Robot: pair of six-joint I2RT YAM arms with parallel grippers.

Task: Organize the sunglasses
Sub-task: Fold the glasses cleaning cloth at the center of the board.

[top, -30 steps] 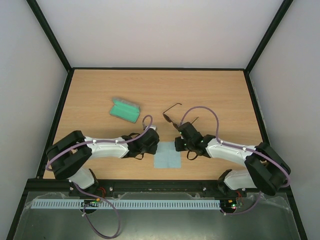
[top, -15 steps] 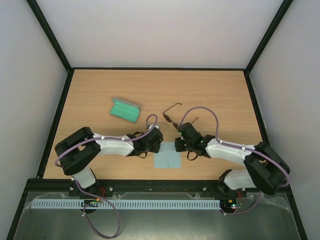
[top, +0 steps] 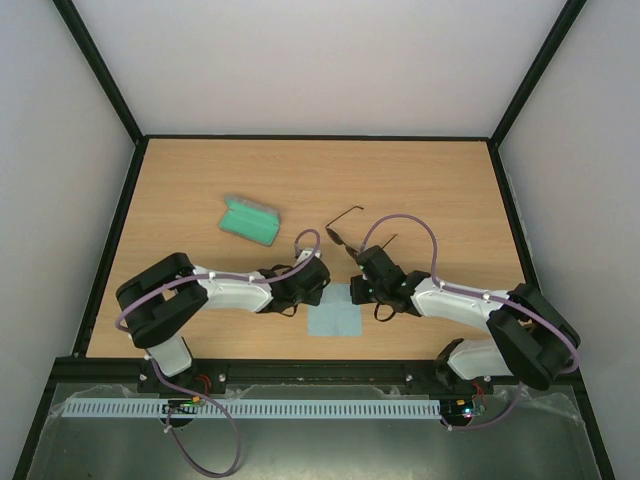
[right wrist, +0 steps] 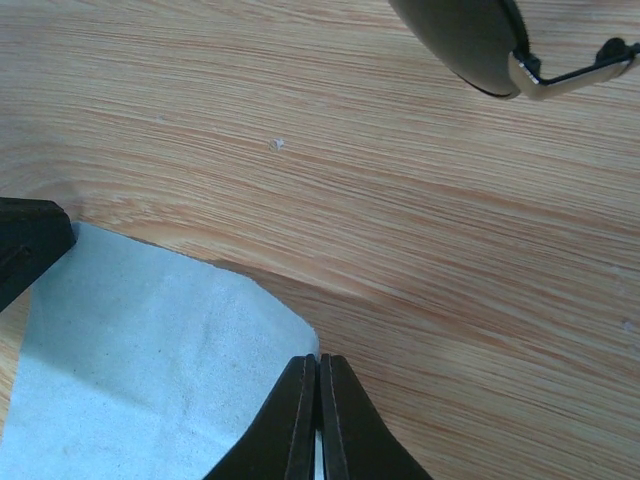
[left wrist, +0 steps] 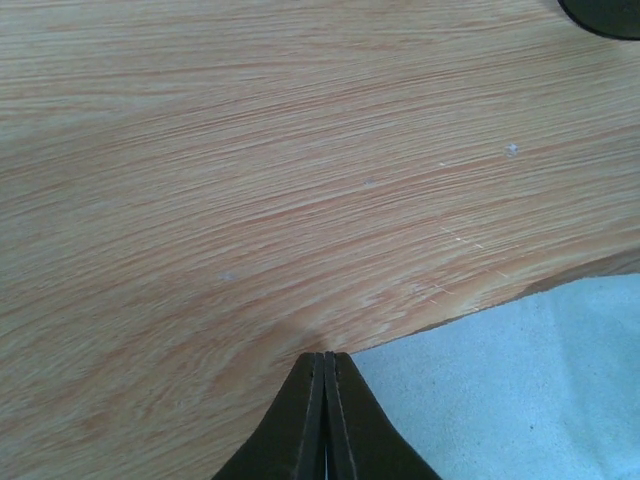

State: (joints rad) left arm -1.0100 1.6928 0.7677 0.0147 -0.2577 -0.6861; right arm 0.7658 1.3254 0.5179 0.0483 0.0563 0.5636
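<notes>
The green-lined case [top: 248, 220] lies left of centre on the surface [top: 430, 180]. The left end effector [left wrist: 325, 365] and right end effector [right wrist: 318, 365], both pressed together, meet the upper corners of the light blue cloth [top: 335, 318]. The sunglasses [top: 345, 232] lie just above, mid-frame.

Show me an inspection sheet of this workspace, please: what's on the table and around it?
Surface: wooden table, no spills seen.
Job's things: sunglasses lying on the wood just beyond the right tool, untouched.
Clutter: open grey case, green lining up, far left; light blue cloth flat near the front edge.
Tools: left tool shut at one cloth corner; right tool shut at another; actual pinch unclear.
Cables: purple cables loop along both arms.
Surroundings: white walls, black frame.
</notes>
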